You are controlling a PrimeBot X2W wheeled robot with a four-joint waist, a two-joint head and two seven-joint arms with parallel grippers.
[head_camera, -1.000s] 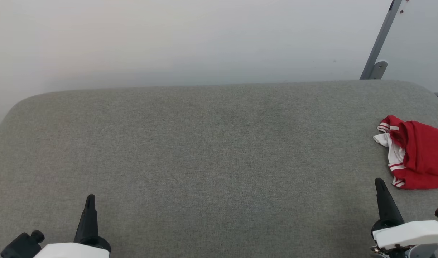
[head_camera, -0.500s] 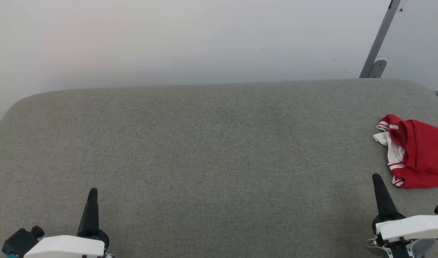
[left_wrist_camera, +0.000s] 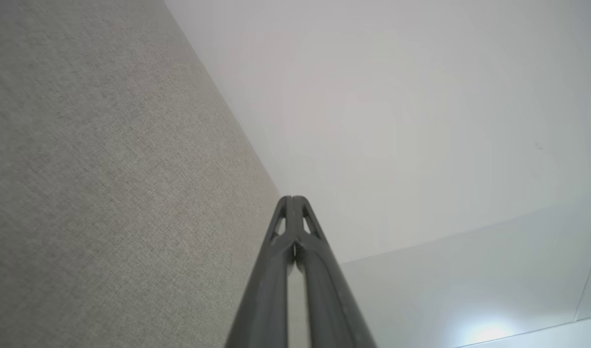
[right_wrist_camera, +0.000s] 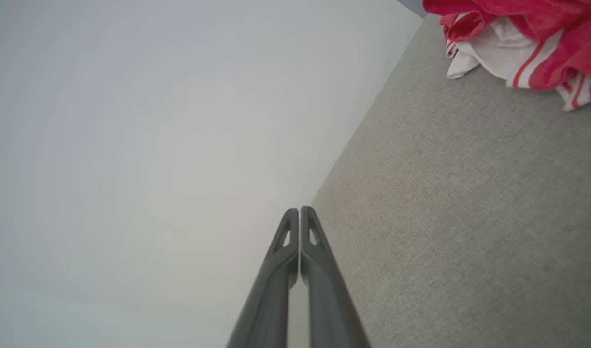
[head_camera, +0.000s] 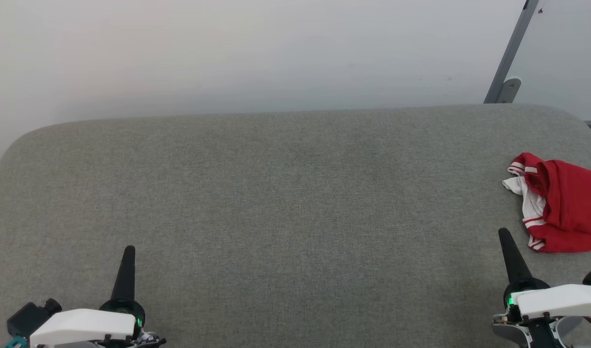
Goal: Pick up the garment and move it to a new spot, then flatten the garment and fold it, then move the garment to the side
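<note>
**Mia:** Where are the robot's arms?

**Tom:** Both are low, by the near edge of the grey table [head_camera: 295, 193]. The left gripper [head_camera: 129, 250] is at the near left. The right gripper [head_camera: 503, 232] is at the near right. Their fingers point across the table toward the white wall [head_camera: 227, 58].

**Mia:** Do they hold anything?

**Tom:** No. Each one has its two dark fingers pressed tight together, and both are empty.

**Mia:** Where is the garment?

**Tom:** The garment [head_camera: 566, 203] lies in a crumpled heap on the right side of the table. The edge of the head view cuts part of it off. It is red, with white bits and red-and-white stripes. It is near the right gripper, a bit ahead and to the right, not touching.

**Mia:** What else is there?

**Tom:** A grey metal pole [head_camera: 510, 53] leans up behind the table's back right corner. Just bare table lies between the right gripper and the garment.
</note>
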